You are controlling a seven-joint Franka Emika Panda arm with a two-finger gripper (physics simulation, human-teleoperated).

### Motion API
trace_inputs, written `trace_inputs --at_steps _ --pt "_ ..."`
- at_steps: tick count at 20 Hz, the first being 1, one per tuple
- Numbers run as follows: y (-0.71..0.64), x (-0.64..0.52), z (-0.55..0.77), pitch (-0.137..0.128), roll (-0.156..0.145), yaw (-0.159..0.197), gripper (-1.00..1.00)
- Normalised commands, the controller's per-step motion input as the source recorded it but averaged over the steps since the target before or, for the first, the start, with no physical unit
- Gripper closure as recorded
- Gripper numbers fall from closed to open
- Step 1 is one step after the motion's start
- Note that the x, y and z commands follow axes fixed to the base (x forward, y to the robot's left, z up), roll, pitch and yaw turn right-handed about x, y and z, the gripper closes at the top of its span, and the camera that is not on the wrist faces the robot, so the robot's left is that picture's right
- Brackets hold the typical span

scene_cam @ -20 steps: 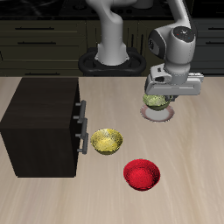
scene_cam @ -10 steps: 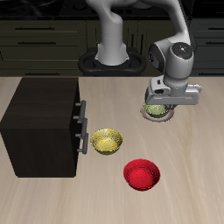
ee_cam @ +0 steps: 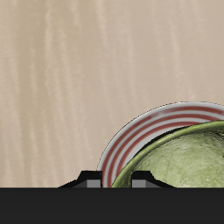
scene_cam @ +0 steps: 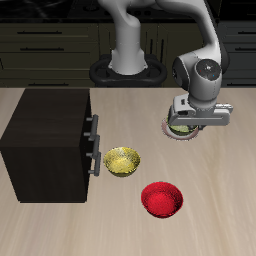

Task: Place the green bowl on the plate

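The gripper (scene_cam: 184, 124) has been lowered since a second ago, and the green bowl (scene_cam: 179, 126), clamped between its fingers, is now seen over the plate (scene_cam: 168, 127); contact cannot be judged. On the pale wooden table (scene_cam: 60, 225), a dark cabinet (scene_cam: 45, 145) stands at 9 o'clock from the yellow bowl (scene_cam: 123, 160).

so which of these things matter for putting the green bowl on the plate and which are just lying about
Part of the job:
- green bowl, under the gripper
- plate, beneath the bowl

Just lying about:
- yellow bowl
- red bowl
- dark cabinet
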Motion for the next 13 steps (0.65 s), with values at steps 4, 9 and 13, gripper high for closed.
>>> trace_inputs --at_steps 4,9,13 --pt "0.05 -0.03 0.12 -0.021 0.03 0.008 -1.0" --pt "-0.13 0.0 0.13 -0.004 -0.011 -0.01 -1.0" --pt "-0.44 0.02 0.36 -0.036 -0.069 -0.002 -1.0"
